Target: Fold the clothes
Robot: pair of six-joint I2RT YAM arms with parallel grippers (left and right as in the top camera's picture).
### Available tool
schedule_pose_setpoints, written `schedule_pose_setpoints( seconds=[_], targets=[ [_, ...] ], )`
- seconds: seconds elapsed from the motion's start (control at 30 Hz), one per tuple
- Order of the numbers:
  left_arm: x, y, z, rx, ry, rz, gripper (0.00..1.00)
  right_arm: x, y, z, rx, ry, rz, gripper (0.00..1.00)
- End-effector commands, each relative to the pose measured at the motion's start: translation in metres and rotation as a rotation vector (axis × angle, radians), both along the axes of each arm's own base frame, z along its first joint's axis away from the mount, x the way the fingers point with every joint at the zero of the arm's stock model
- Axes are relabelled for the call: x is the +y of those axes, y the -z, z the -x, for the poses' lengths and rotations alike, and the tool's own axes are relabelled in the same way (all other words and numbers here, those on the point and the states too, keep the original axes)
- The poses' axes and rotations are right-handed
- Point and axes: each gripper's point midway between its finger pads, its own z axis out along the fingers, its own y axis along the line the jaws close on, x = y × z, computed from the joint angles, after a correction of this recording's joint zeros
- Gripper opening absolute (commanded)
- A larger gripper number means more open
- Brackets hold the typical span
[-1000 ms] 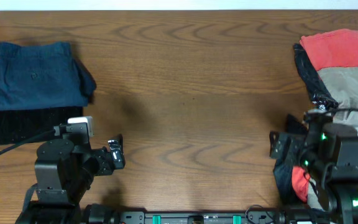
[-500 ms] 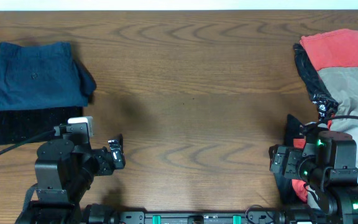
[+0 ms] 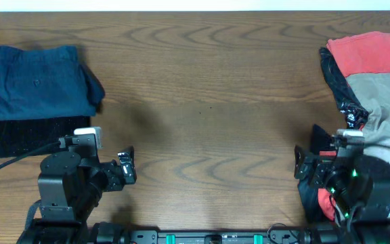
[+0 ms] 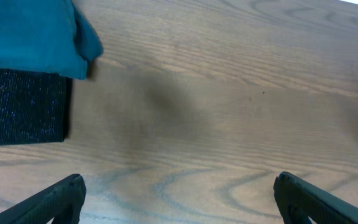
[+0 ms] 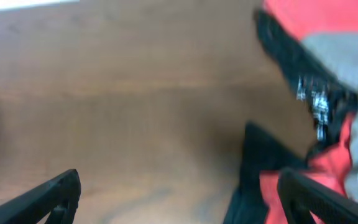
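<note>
A folded blue garment (image 3: 39,81) lies on a folded black one (image 3: 19,135) at the table's left; both show in the left wrist view, blue (image 4: 30,34) and black (image 4: 20,106). An unfolded pile sits at the right: red cloth (image 3: 370,53), grey cloth (image 3: 384,102), black cloth (image 3: 337,85). It shows blurred in the right wrist view (image 5: 328,68). My left gripper (image 4: 178,199) is open and empty over bare wood near the front edge. My right gripper (image 5: 179,199) is open and empty beside the pile's left edge.
The wooden table (image 3: 208,102) stretches between the folded stack and the pile. Both arm bases stand at the front edge, left (image 3: 66,183) and right (image 3: 354,186). A black cable (image 3: 19,159) runs to the left arm.
My right arm has turned its gripper a little, still beside the pile. The left arm and the clothes have not moved.
</note>
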Motion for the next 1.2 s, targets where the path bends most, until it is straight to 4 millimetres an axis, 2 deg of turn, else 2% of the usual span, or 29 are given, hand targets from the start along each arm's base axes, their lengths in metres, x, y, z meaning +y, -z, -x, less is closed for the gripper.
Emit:
schedule_pose_setpoints(
  seconds=[0.0, 0.33, 0.5, 0.67, 0.87, 1.17],
  targets=[
    [0.002, 0.002, 0.000, 0.000, 0.000, -0.014, 0.98, 0.002, 0.012, 0.001, -0.072, -0.029, 0.036, 0.99],
    [0.002, 0.002, 0.000, 0.000, 0.000, -0.014, 0.98, 0.002, 0.005, -0.013, -0.475, -0.030, 0.048, 0.99],
    [0.002, 0.002, 0.000, 0.000, 0.000, -0.014, 0.98, 0.003, 0.015, -0.028, -0.565, -0.038, 0.073, 0.99],
    [0.002, 0.002, 0.000, 0.000, 0.000, -0.014, 0.98, 0.008, 0.046, -0.033, -0.533, -0.077, 0.109, 0.99],
    [0.002, 0.002, 0.000, 0.000, -0.001, -0.013, 0.98, 0.015, 0.046, -0.032, -0.556, -0.180, 0.276, 0.99],
    [0.002, 0.002, 0.000, 0.000, 0.000, -0.014, 0.98, 0.014, 0.046, -0.032, -0.549, -0.151, 0.218, 0.99]
  ],
)
